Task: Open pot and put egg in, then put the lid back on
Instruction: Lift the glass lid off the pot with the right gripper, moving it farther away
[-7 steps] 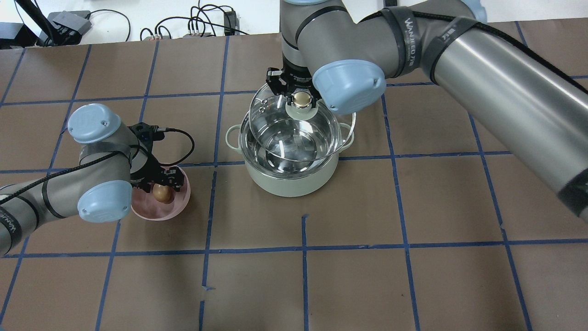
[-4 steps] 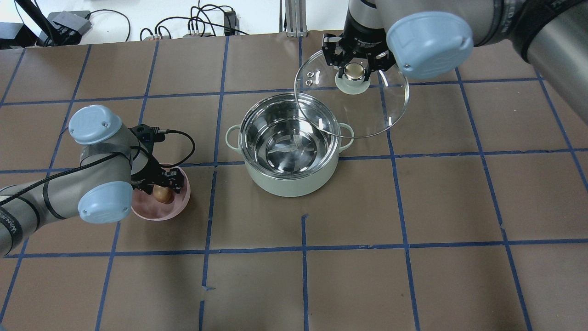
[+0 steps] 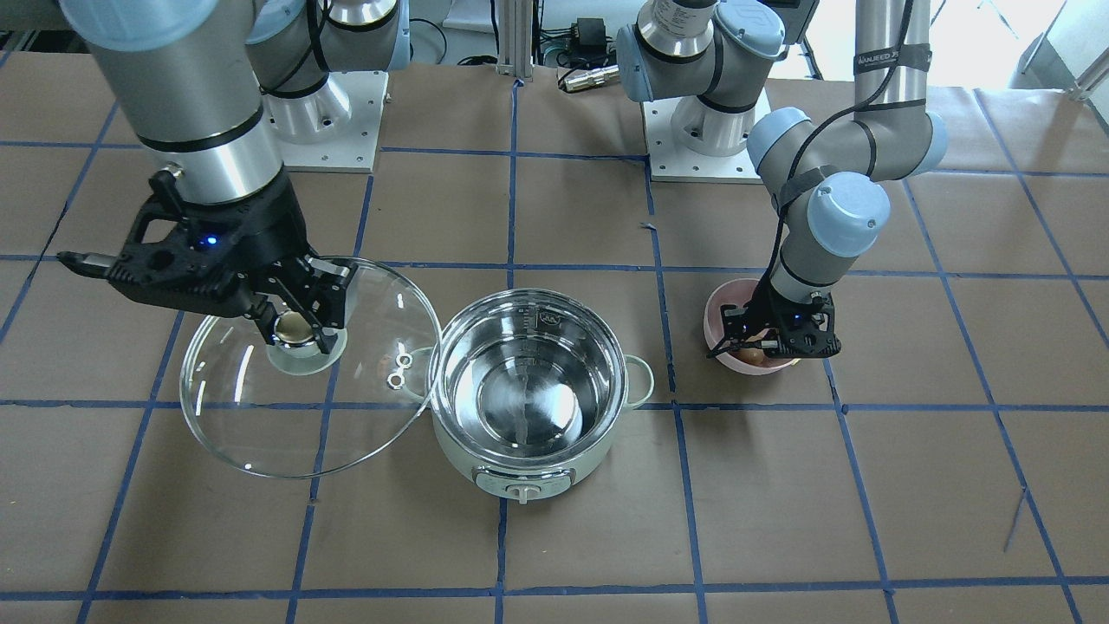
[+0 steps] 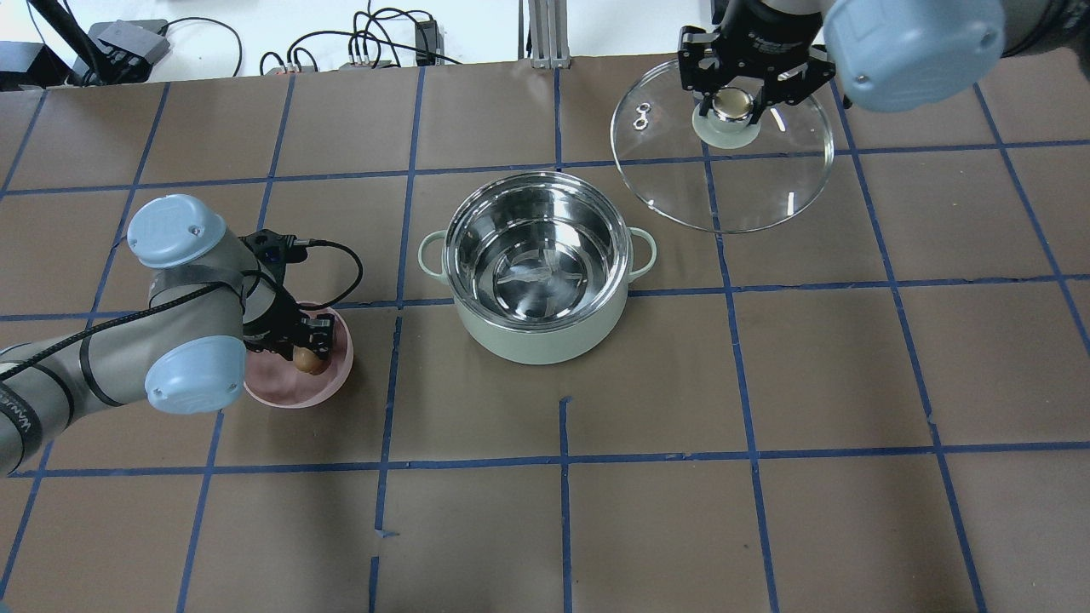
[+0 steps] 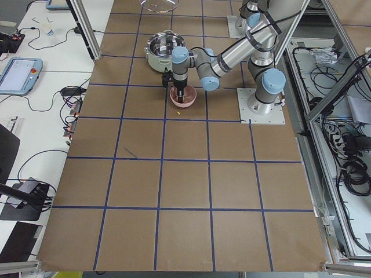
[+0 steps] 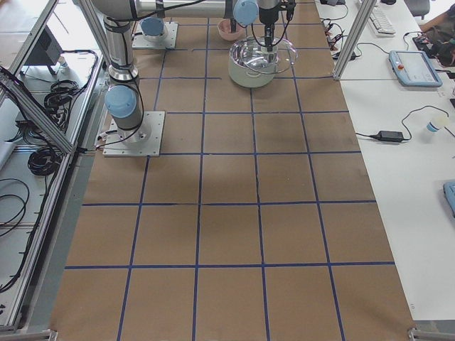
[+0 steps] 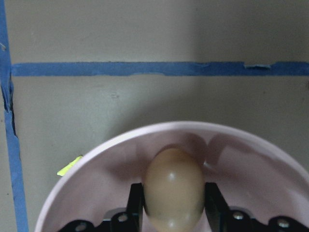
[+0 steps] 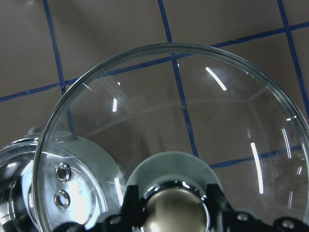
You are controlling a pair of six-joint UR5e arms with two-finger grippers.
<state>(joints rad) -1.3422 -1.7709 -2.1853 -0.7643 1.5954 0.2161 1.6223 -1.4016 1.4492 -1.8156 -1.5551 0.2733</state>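
The mint-green pot stands open at the table's middle, its steel inside empty; it also shows in the front view. My right gripper is shut on the beige knob of the glass lid and holds the lid in the air, beyond and to the right of the pot, clear of its rim. The lid also shows in the front view and the right wrist view. My left gripper is down in the pink bowl, its fingers shut on the brown egg.
The pink bowl sits one tile to the left of the pot. Cables and a power brick lie past the table's far edge. Blue tape lines mark the brown table into squares.
My right arm has carried the lid from over the pot to the far right, clear of it. My left gripper's fingers have closed on the egg in the bowl.
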